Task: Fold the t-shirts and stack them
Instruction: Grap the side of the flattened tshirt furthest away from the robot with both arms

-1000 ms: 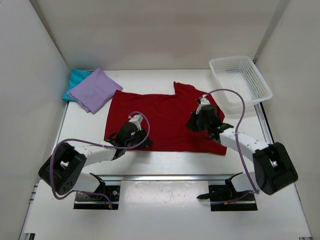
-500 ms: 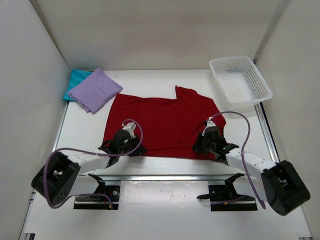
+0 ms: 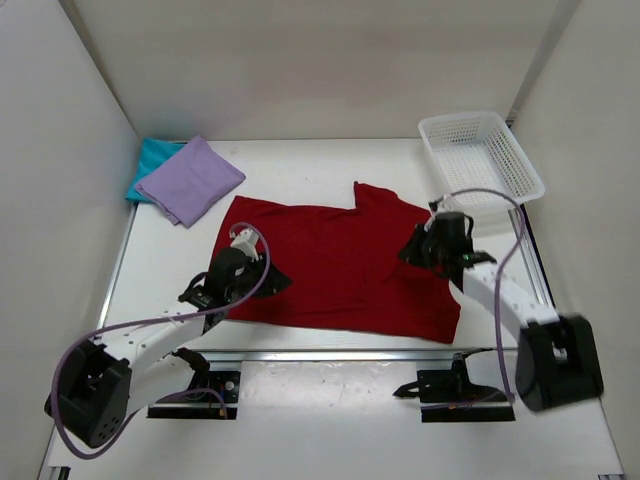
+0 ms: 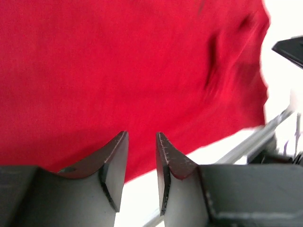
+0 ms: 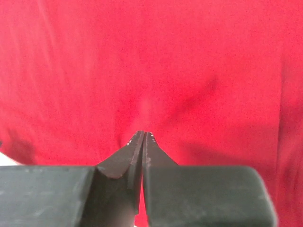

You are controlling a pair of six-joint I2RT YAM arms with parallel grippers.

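On the table, top view: I see the dark red shirt (image 3: 340, 270) spread between both arms, the lavender shirt (image 3: 190, 180) lying on the teal shirt (image 3: 150, 155) far left, and the basket (image 3: 460, 118) far right.
Left wrist: left gripper (image 4: 142, 135) slightly parted, empty, over the shirt's edge.
Right wrist: right gripper (image 5: 143, 134) closed above the cloth; I cannot tell whether it grips.

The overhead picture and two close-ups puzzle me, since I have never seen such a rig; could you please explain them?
The overhead picture looks down on a white table with two robot arms bolted at its near edge. Each close-up comes from a camera on one arm's wrist, looking past its own fingers. A red shirt lies spread in the middle. At the far left, a folded purple shirt rests on a teal shirt; a white basket stands at the far right. The left gripper is open over the red shirt, holding nothing. The right gripper is shut, tips above the cloth; whether it pinches a fold I cannot tell.
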